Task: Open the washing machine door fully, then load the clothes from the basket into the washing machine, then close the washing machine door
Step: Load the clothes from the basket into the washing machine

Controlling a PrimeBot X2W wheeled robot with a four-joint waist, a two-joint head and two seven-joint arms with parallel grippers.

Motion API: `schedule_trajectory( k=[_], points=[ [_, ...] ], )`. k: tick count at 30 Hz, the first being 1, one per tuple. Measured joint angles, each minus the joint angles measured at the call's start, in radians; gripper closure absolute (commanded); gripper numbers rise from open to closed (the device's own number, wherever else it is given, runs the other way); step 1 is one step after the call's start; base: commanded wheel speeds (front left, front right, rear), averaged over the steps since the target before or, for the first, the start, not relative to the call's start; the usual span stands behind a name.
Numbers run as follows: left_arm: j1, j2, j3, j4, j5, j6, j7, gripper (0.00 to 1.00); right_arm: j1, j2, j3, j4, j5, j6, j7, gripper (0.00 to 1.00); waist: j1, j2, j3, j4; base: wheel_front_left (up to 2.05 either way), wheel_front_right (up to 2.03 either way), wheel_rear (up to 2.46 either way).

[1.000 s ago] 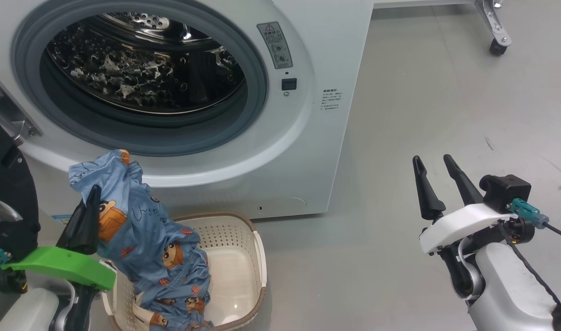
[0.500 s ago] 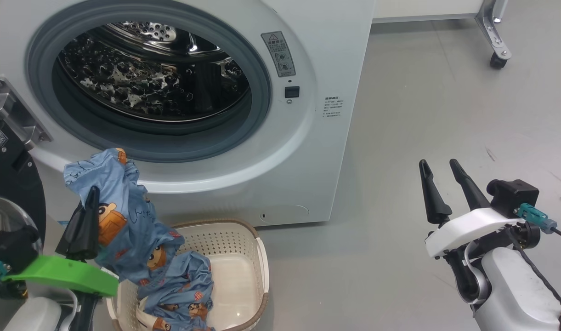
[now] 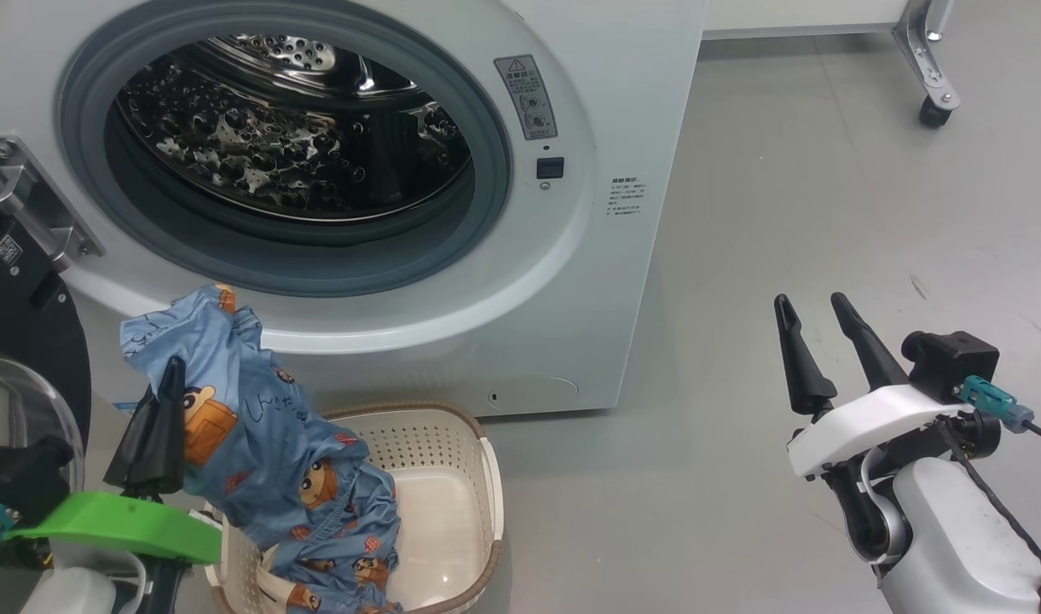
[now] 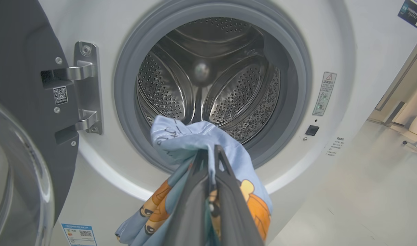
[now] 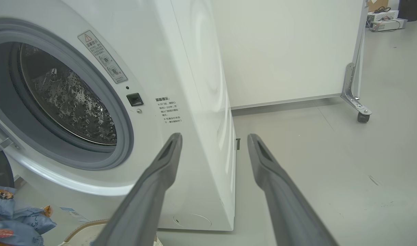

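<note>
The washing machine (image 3: 622,102) stands with its steel drum (image 3: 290,128) exposed. Its door (image 3: 26,341) hangs swung open at the far left, black rim and glass bowl showing. My left gripper (image 3: 175,365) is shut on the clothes (image 3: 247,426), light blue fabric with cartoon figures, lifted partly out of the basket (image 3: 477,477) below the drum mouth. In the left wrist view the gripper (image 4: 210,152) pinches the clothes (image 4: 194,140) just before the grey gasket (image 4: 126,112). My right gripper (image 3: 810,303) stands open over the floor to the right, nothing between its fingers (image 5: 167,153).
Grey floor (image 3: 827,188) stretches right of the machine. A white panel on a metal leg with a castor (image 3: 934,111) stands at the back right. The door's metal hinge (image 4: 87,89) sits left of the opening.
The camera has shifted slightly, so the machine sits a bit lower and to the right. The left gripper keeps the clothes raised at about the same height. The right arm has barely moved.
</note>
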Motion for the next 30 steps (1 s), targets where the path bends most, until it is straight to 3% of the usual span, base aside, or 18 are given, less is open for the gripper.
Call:
schedule_trajectory(
  k=[15, 30],
  points=[
    [-0.010, 0.001, 0.046, -0.033, 0.054, -0.002, 0.000, 1.00, 0.000, -0.008, 0.018, -0.021, 0.005, 0.000, 0.000, 0.00, 0.0000, 0.0000, 0.024, -0.012, 0.00, 0.00, 0.00],
    [-0.218, 0.002, 0.067, 0.004, 0.063, -0.015, -0.003, 1.00, -0.018, -0.006, 0.064, -0.037, 0.005, 0.000, 0.000, 0.00, 0.0000, 0.0000, 0.100, -0.061, 0.00, 0.00, 0.00]
  ],
)
